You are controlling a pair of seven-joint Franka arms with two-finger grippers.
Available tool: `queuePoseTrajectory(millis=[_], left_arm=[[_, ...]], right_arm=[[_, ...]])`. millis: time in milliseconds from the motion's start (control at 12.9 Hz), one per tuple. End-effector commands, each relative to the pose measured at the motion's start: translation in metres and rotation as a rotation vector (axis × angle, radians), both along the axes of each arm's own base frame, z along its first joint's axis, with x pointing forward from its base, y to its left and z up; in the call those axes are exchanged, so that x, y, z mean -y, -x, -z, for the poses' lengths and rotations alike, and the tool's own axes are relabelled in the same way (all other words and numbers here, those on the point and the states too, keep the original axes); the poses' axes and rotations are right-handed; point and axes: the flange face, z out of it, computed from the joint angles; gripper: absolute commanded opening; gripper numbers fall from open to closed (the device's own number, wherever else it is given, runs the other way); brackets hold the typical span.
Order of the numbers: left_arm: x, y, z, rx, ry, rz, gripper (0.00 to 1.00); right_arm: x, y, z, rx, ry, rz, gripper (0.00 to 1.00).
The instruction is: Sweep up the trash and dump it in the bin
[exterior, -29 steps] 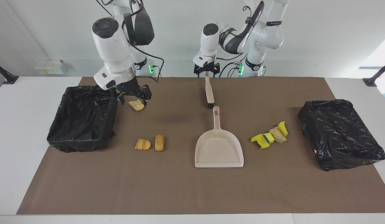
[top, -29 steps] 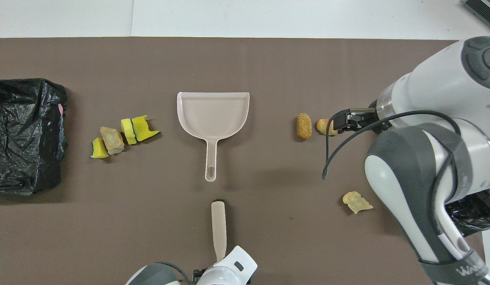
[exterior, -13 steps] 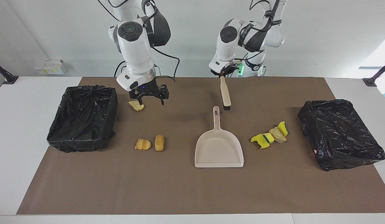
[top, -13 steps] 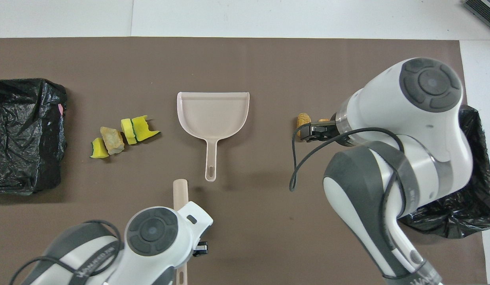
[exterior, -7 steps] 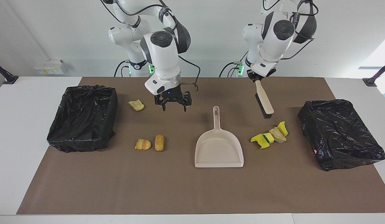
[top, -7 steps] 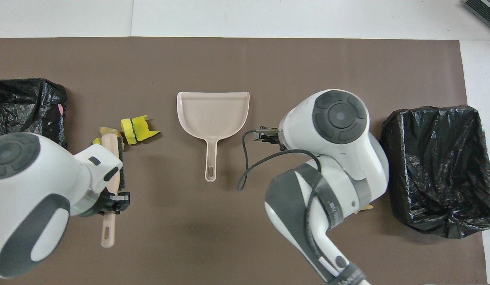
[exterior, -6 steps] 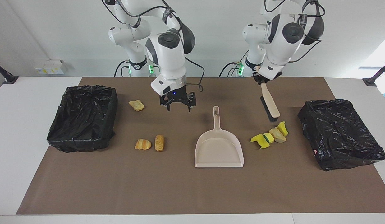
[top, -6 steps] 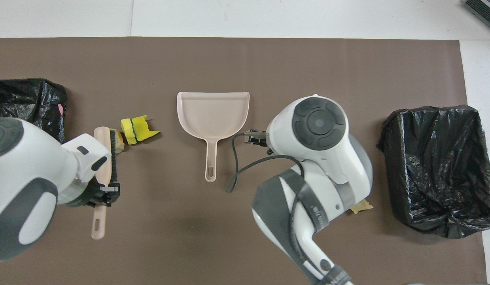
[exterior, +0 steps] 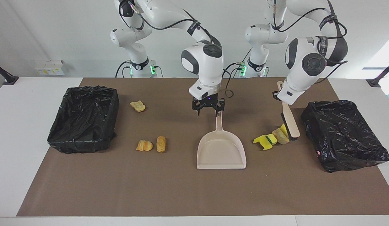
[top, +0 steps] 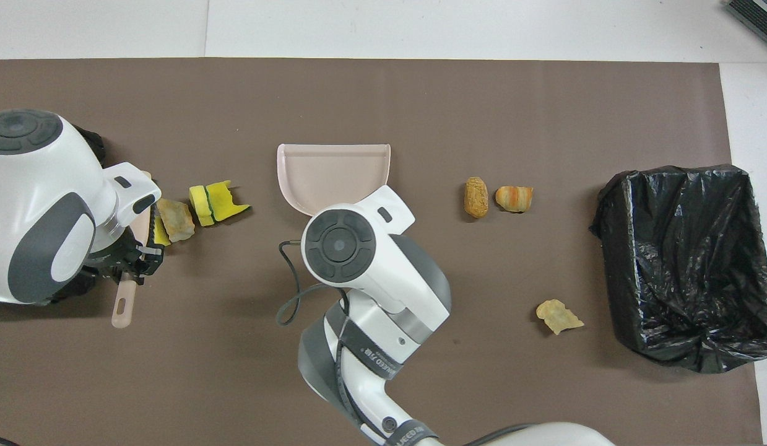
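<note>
gripping the brush [exterior: 288,121], left gripper [exterior: 277,94] holds bristles in the air beside scraps [exterior: 272,136]; right gripper [exterior: 208,108], open, hovers over dustpan [exterior: 221,150] handle, its 12 o'clock end.

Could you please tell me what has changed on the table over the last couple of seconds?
The left gripper carried the brush from above the dustpan handle across to the sponge scraps, bristles still in the air beside them. The right gripper left the foam chunk near the open bin and now sits open over the dustpan handle. Dustpan, all the scraps and both bins stayed put.
</note>
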Motion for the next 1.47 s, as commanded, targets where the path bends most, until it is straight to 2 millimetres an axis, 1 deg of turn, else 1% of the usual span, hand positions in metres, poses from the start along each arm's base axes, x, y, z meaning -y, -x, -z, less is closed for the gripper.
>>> queuePoseTrajectory(millis=[0,77,232,387,464,542,619,774,851,928,1006,1083,1160,1238,1315,1392], left_arm=[[-0.03,-0.012,0.01,0.008,-0.018,-0.032,0.0],[-0.035,-0.011,0.017,0.021,-0.011,-0.037,0.0],[-0.035,-0.009,0.026,0.038,-0.004,-0.032,0.0],[-0.04,-0.009,0.034,0.051,0.0,-0.037,0.0],[-0.046,-0.01,0.035,0.053,0.002,-0.043,0.0],[-0.047,-0.01,0.035,0.051,0.008,-0.029,0.0],[-0.05,-0.009,0.037,0.049,0.01,-0.028,0.0],[-0.05,-0.007,0.038,0.052,0.008,-0.015,0.0],[-0.052,-0.009,0.04,0.055,0.001,0.0,0.0],[-0.054,-0.009,0.043,0.062,0.004,-0.004,0.0],[-0.054,-0.008,0.045,0.073,0.006,-0.002,0.0],[-0.054,-0.004,0.053,0.072,0.008,0.001,0.0],[-0.053,-0.001,0.06,0.071,0.008,0.001,0.0],[-0.052,0.002,0.065,0.082,0.012,0.0,0.0],[-0.051,0.001,0.065,0.096,0.022,-0.003,0.0],[-0.049,0.0,0.065,0.098,0.045,-0.009,0.0]], right_arm=[[-0.024,-0.004,0.014,0.038,0.001,0.002,0.76],[-0.029,-0.003,0.02,0.057,0.006,-0.019,0.64],[-0.035,0.001,0.029,0.065,0.012,-0.046,0.63],[-0.035,-0.003,0.028,0.082,-0.006,-0.063,0.63],[-0.034,-0.005,0.027,0.093,-0.017,-0.067,0.63],[-0.038,-0.002,0.03,0.091,-0.016,-0.078,0.62],[-0.038,-0.002,0.031,0.09,-0.015,-0.078,0.6],[-0.038,-0.001,0.032,0.083,-0.014,-0.078,0.59],[-0.037,0.001,0.036,0.074,-0.008,-0.079,0.59],[-0.036,0.004,0.041,0.064,0.002,-0.08,0.56],[-0.036,0.006,0.042,0.058,0.009,-0.082,0.49],[-0.035,0.007,0.043,0.052,0.014,-0.083,0.36],[-0.034,0.008,0.043,0.045,0.011,-0.088,0.11],[-0.035,0.01,0.042,0.036,0.019,-0.103,0.0],[-0.035,0.012,0.035,0.027,0.025,-0.128,0.0],[-0.027,0.007,0.018,0.039,0.015,-0.127,0.0]])
